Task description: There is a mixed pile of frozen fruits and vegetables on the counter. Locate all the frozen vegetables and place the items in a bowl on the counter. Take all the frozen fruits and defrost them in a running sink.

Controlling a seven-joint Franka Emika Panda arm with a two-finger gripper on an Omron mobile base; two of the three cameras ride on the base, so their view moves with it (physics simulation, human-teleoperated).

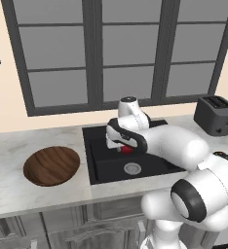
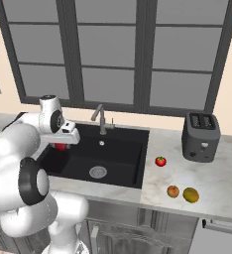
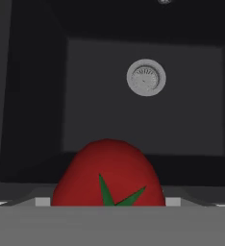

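The fingers (image 1: 125, 149) are closed on a red tomato (image 3: 108, 174), one of the frozen vegetables, and carry it above the black sink (image 1: 101, 168), over the basin's left part with the drain (image 3: 146, 77) below and ahead of it. In the hand view the tomato's green stem faces the camera and the fingers hide the fruit's lower half, so how deep the grip sits cannot be told. The wooden bowl (image 1: 51, 165) waits on the table (image 1: 18, 189) just left of the sink, well apart from the hand. Judging by the task, this step is the carry to that bowl: the arm should hold the tomato high enough to pass the sink's edge and the bowl's rim, travel left without tilting the hand, stop over the bowl's middle, lower close to the wood, then let go, so the round piece does not bounce or roll out. On the table right of the sink lie a second red piece (image 2: 160, 161), an orange ball (image 2: 173, 191) and a yellow-green ball (image 2: 191, 195), near a dark toaster (image 2: 201, 136).
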